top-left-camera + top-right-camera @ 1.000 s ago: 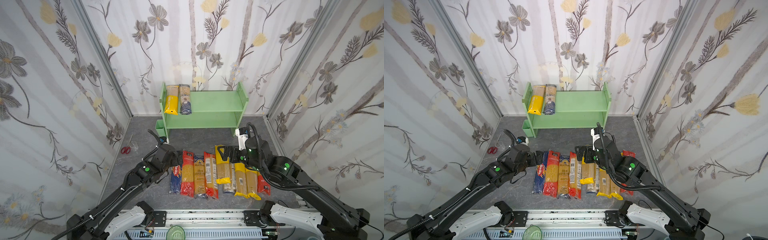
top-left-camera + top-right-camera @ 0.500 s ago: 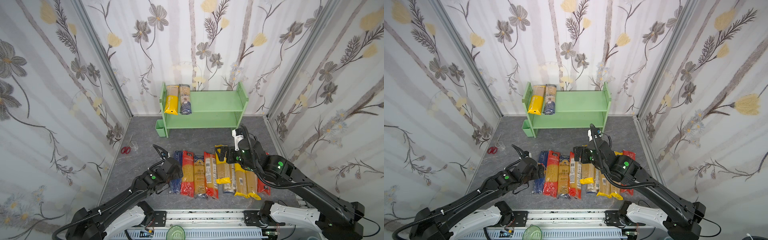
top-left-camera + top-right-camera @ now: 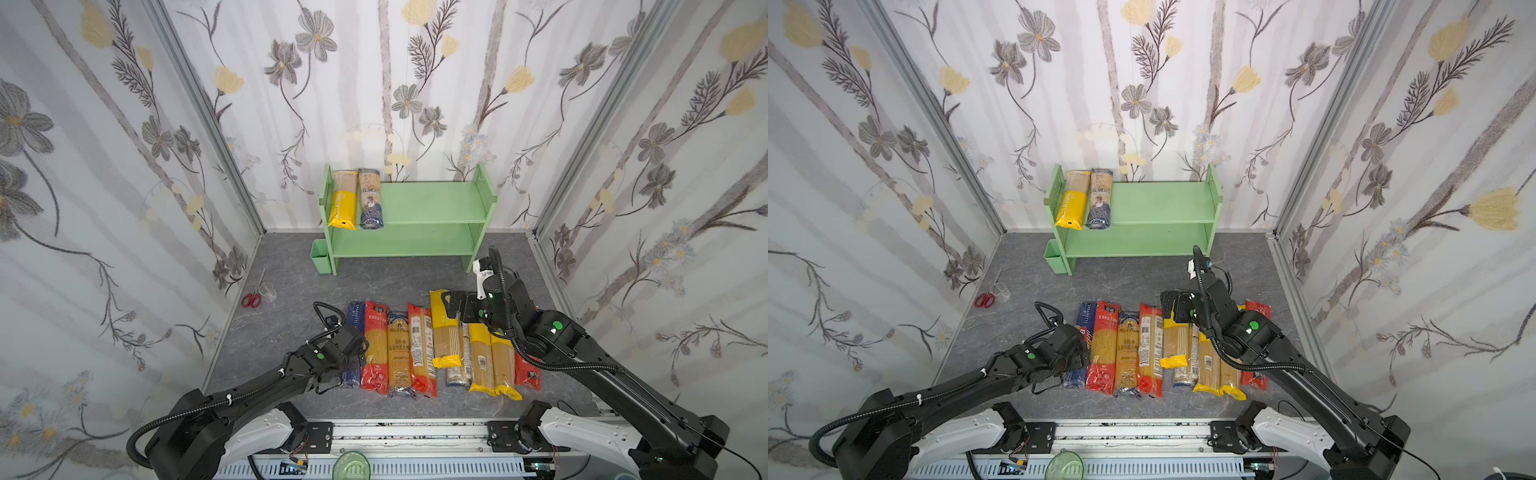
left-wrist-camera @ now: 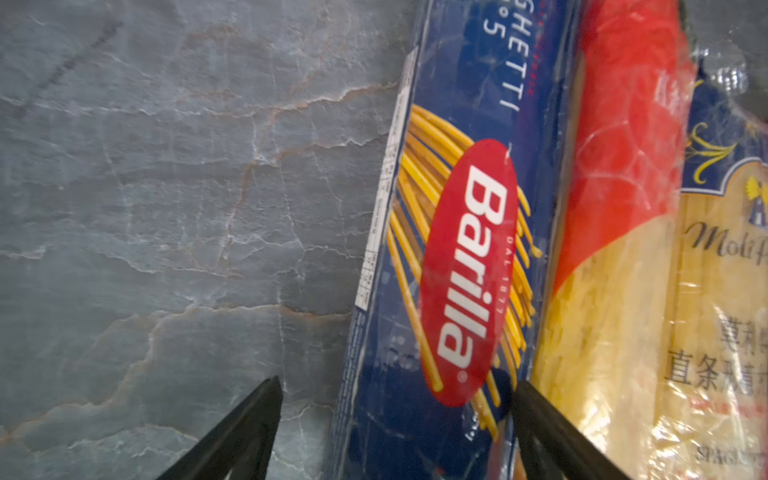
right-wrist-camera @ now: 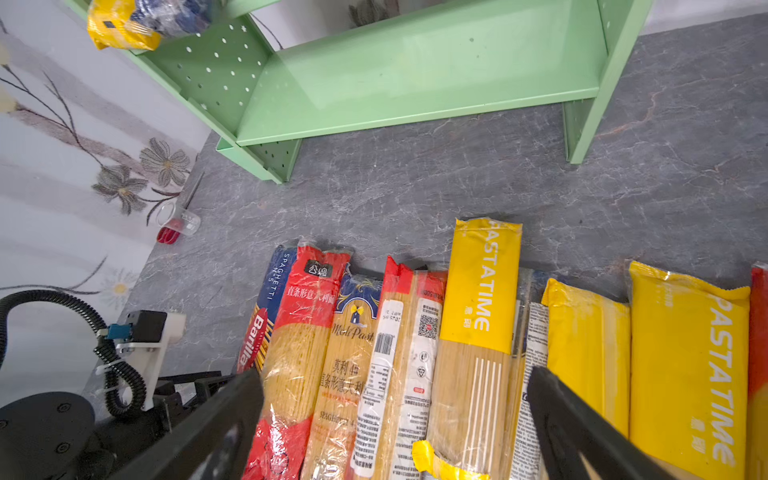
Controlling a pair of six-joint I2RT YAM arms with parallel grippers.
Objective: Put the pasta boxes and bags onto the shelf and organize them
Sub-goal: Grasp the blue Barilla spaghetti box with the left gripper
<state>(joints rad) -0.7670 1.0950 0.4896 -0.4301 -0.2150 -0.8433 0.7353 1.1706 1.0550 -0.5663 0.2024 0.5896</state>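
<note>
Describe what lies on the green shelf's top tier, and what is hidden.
On the top tier of the shelf, at its left end, two packs lie side by side: a yellow-ended bag and a navy-ended bag. The board beneath them is covered.

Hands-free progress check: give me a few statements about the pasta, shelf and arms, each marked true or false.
A yellow-ended pack and a navy-ended pack lie on the top tier of the shelf. True.
A pack lies on its lower tier. False: none does.
The left gripper has jaws open astride the Barilla box. True.
The right gripper holds a yellow pack. False: its jaws are open, holding nothing.
The scissors lie right of the shelf. False: left, by the wall.
</note>
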